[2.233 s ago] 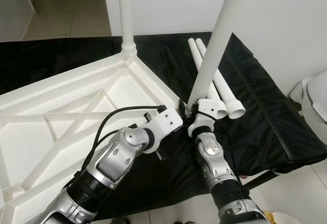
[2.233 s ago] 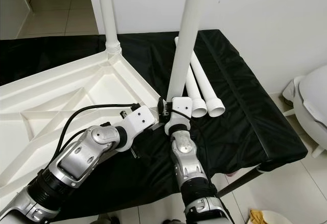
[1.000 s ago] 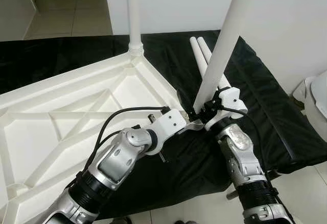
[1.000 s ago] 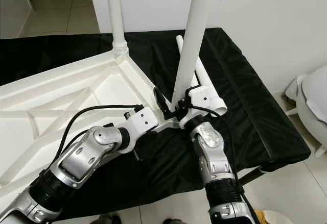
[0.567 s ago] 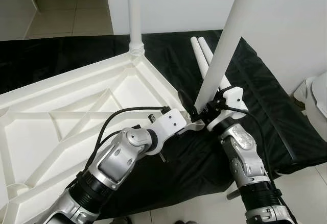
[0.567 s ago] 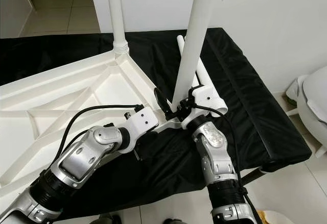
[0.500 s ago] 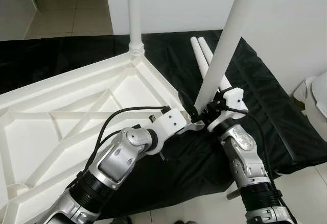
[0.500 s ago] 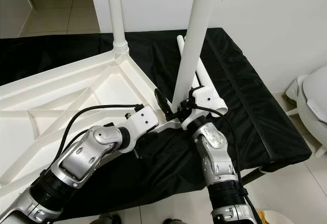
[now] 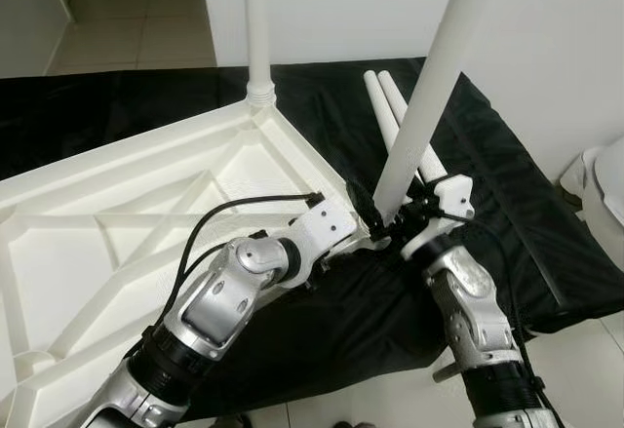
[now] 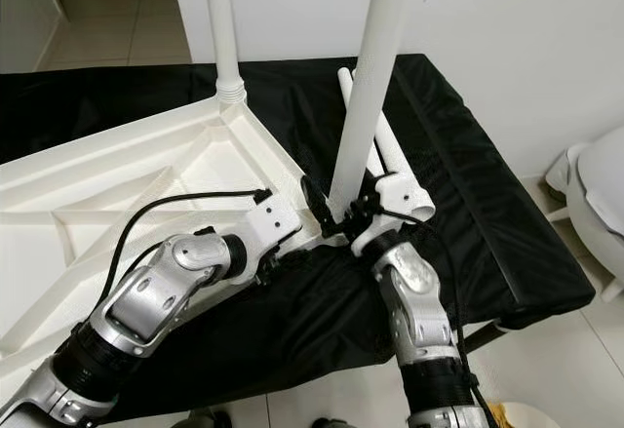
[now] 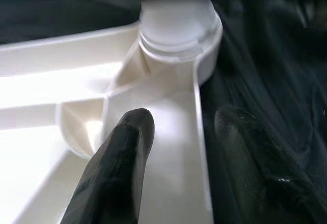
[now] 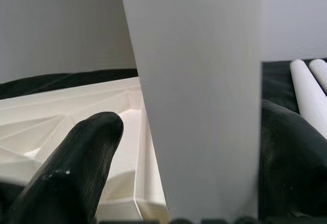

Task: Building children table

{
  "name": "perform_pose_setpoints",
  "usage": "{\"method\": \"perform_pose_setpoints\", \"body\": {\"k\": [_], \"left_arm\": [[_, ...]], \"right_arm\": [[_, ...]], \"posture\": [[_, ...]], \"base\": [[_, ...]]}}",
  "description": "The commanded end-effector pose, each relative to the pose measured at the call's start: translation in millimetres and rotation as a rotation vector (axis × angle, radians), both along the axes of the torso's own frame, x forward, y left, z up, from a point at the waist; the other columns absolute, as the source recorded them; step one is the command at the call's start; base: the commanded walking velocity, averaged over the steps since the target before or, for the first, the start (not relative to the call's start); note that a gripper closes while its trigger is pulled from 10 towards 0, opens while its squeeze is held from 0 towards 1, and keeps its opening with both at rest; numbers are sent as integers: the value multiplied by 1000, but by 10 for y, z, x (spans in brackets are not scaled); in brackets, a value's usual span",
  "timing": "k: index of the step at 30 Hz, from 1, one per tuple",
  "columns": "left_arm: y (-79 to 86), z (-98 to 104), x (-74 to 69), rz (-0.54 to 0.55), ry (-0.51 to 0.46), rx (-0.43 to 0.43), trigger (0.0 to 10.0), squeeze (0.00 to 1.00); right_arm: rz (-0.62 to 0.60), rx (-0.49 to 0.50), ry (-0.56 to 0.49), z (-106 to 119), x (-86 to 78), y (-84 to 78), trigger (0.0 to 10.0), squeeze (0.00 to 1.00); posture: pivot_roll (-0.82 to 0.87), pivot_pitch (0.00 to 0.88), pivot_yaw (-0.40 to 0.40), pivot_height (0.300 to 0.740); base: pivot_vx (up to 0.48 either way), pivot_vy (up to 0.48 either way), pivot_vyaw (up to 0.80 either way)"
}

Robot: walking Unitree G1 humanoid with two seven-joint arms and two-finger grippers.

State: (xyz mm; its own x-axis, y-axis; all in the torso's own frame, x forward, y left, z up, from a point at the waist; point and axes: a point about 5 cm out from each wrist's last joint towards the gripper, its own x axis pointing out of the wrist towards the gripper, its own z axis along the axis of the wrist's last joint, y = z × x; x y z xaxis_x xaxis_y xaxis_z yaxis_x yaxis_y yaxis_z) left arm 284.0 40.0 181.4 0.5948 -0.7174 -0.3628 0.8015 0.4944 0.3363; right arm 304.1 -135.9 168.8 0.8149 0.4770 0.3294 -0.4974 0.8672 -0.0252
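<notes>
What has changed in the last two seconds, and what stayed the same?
The right gripper, open around the white leg, rose a little and turned. The left gripper stayed at the tabletop corner. The mounted leg and two spare legs did not move.

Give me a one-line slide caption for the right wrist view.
Right hand open around an upright white table leg, upturned white tabletop behind, two spare legs on black cloth.
</notes>
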Motion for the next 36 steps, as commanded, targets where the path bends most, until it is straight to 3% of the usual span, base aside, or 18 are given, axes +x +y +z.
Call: {"method": "perform_pose_setpoints", "body": {"k": [1, 8, 12, 17, 21, 22, 23, 24, 25, 26, 27, 31, 32, 36], "left_arm": [[30, 43, 1, 16, -11, -16, 10000, 0], [202, 348, 86, 115, -97, -103, 10000, 0], [225, 382, 98, 135, -113, -112, 10000, 0], [367, 486, 220, 292, -125, -185, 10000, 0], [383, 498, 239, 315, -130, -197, 10000, 0], [389, 524, 250, 327, -143, -216, 10000, 0], [389, 524, 250, 327, -143, -216, 10000, 0], [398, 546, 265, 343, -154, -234, 10000, 0], [403, 560, 277, 354, -159, -246, 10000, 0], [403, 560, 277, 354, -159, -246, 10000, 0], [404, 568, 282, 360, -163, -251, 10000, 0], [392, 579, 269, 355, -163, -257, 10000, 0], [390, 580, 240, 340, -162, -254, 10000, 0], [388, 604, 177, 304, -173, -264, 10000, 0]], "right_arm": [[-15, 1, 12, -16, -29, -32, 10000, 0], [-40, 0, 49, -102, -159, -86, 10000, 0], [-42, -4, 60, -123, -178, -93, 10000, 0], [-61, -11, 90, -180, -298, -134, 10000, 0], [-68, -12, 100, -190, -325, -141, 10000, 0], [-67, -13, 102, -195, -343, -143, 5294, 0], [-67, -13, 102, -195, -343, -143, 5294, 0], [-67, -15, 106, -203, -357, -148, 2549, 0], [-66, -24, 104, -207, -366, -154, 1804, 0], [-66, -24, 104, -207, -366, -154, 1804, 0], [-60, -14, 98, -202, -377, -159, 0, 0], [-65, -27, 107, -200, -368, -175, 0, 0], [-65, -37, 124, -203, -357, -176, 10000, 0], [-59, -40, 133, -210, -355, -175, 10000, 0]], "posture": [[-13, 131, -14, 740], [-11, 140, -17, 740], [-10, 140, -17, 740], [-12, 145, -26, 740], [-16, 147, -30, 740], [-18, 148, -31, 740], [-18, 148, -31, 740], [-27, 150, -31, 740], [-27, 150, -31, 740], [-27, 150, -31, 740], [-26, 150, -34, 740], [-25, 150, -38, 740], [-20, 153, -44, 740], [-17, 154, -45, 740]], "base": [[0, 0, 0], [0, 0, 0], [0, 0, 0], [0, 0, 0], [0, 0, 0], [0, 0, 0], [0, 0, 0], [0, 0, 0], [0, 0, 0], [0, 0, 0], [0, 0, 0], [0, 0, 0], [0, 0, 0], [0, 0, 0]]}}
